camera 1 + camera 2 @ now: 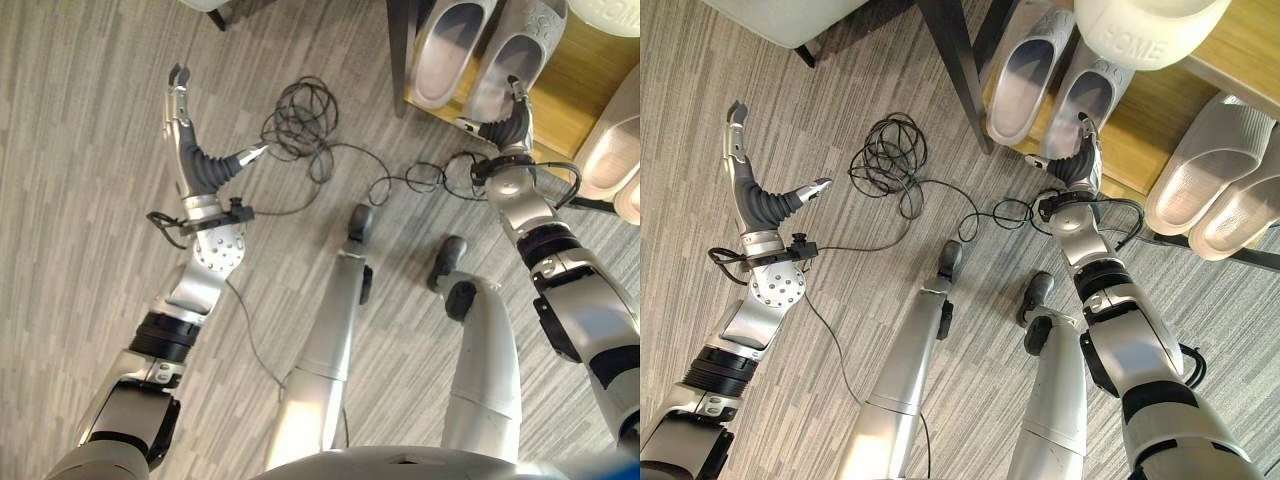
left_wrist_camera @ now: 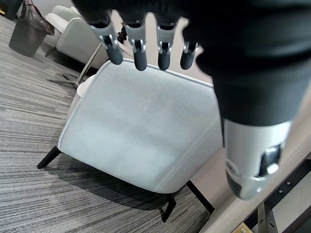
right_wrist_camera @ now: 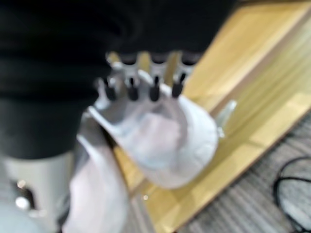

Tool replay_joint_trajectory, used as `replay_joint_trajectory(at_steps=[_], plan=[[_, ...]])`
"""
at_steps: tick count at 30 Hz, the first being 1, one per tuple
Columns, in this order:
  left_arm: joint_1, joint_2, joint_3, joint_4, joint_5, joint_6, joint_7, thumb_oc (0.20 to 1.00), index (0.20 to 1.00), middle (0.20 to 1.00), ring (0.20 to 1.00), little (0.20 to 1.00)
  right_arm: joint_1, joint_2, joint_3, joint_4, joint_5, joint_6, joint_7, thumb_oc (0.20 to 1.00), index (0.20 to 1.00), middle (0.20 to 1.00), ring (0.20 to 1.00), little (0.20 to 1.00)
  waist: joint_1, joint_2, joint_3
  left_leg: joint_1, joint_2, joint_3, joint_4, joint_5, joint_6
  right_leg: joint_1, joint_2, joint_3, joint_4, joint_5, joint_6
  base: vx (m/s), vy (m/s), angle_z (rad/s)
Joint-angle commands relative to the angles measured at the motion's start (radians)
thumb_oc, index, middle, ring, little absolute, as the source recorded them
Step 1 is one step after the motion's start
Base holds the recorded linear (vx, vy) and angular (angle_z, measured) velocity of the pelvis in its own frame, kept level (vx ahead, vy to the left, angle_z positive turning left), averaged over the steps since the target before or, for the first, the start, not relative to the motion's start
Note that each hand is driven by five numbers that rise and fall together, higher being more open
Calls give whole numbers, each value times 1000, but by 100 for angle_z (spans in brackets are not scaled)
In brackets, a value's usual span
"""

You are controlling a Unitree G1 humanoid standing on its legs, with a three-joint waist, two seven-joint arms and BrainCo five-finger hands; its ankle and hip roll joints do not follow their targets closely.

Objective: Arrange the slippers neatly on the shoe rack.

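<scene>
1. Shoe rack (image 1: pixel 1145 135): wooden shelf with a dark leg, standing on grey carpet.
2. Grey slippers (image 1: pixel 1018 85): a pair on the rack's lower shelf, side by side near the dark leg.
3. Beige slippers (image 1: pixel 1205 175): a second pair on the same shelf, beside the grey pair.
4. Right hand (image 1: pixel 1080 150): at the heel of the grey slipper nearer the beige pair, fingers extended over it, not closed.
5. Left hand (image 1: pixel 765 205): well apart from the rack, over the carpet, fingers straight, thumb spread, empty.
6. Grey armchair (image 2: pixel 141 131): dark legs, seen past the left hand.
</scene>
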Motion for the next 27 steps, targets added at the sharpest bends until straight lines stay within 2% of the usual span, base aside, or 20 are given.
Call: replay_joint_trajectory(at_steps=[1,18,27], plan=[[25,15,78,-63,22,-37,11,1000,1000,1000,1000,1000,5,53,-20,-59,-16,9,23,1000,1000,1000,1000,1000,40,-7,32,-11,-5,-6,-42,-90,33,27,1,71,-47,-25,84,0,0,0],[31,21,85,-95,18,-48,-1,1000,1000,1000,1000,1000,-73,20,0,-82,-58,31,22,1000,1000,1000,1000,1000,59,-11,24,-16,-13,-18,-41,-86,29,34,-2,64,-45,-32,85,0,0,0],[59,17,103,-113,12,-49,-23,1000,1000,1000,1000,1000,-43,9,7,-100,-83,37,44,1000,1000,1000,1000,1000,61,-19,15,-10,-15,-19,-36,-88,28,37,-1,67,-38,-38,82,0,0,0]])
